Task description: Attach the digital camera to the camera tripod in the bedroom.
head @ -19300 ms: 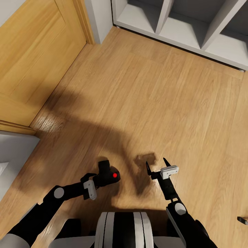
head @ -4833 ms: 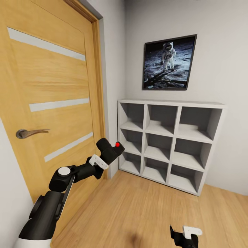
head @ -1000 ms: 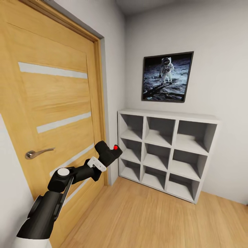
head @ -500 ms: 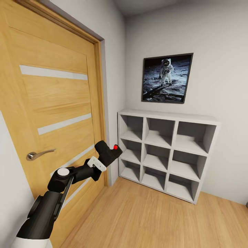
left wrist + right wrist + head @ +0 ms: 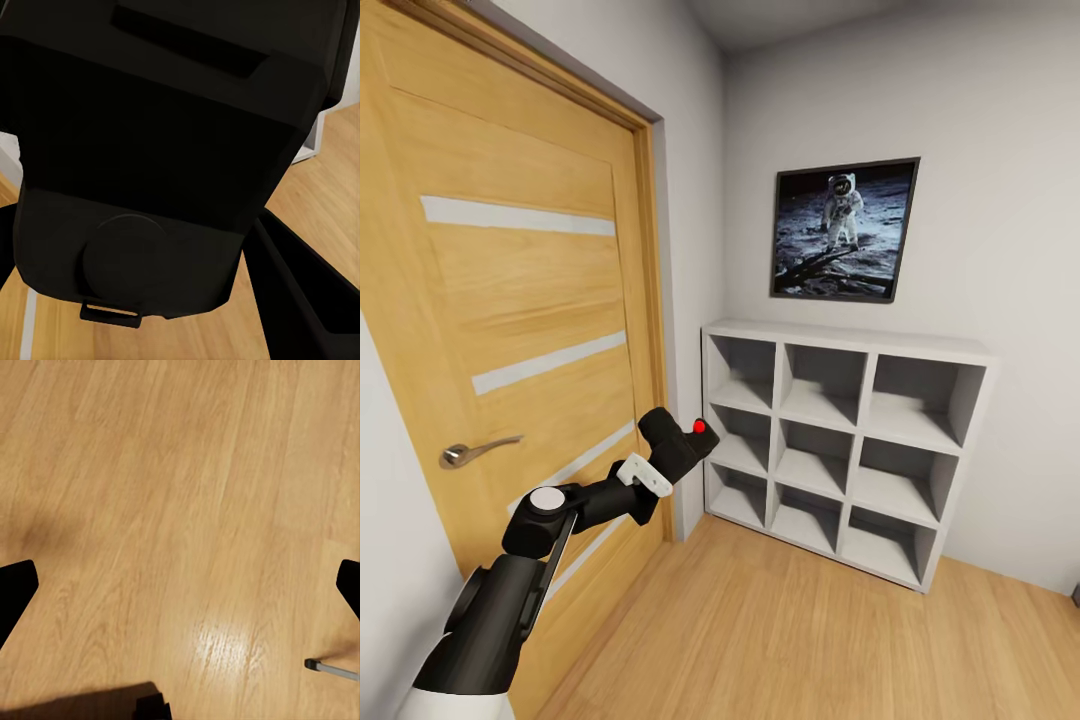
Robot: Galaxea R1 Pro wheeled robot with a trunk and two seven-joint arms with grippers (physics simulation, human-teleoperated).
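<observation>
head view has drifted slightly; left gripper [image 5: 672, 462] still clamps the small black red-buttoned digital camera [image 5: 682, 441]; right gripper [image 5: 180, 585] spread, empty; tripod search continues.

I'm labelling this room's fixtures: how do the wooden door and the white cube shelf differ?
The wooden door is tall, warm oak with pale horizontal strips and a metal lever handle; the white cube shelf is low, grey-white, a grid of nine open compartments. The door is a shut flat panel; the shelf is open-fronted. Both meet the wood floor.
</observation>
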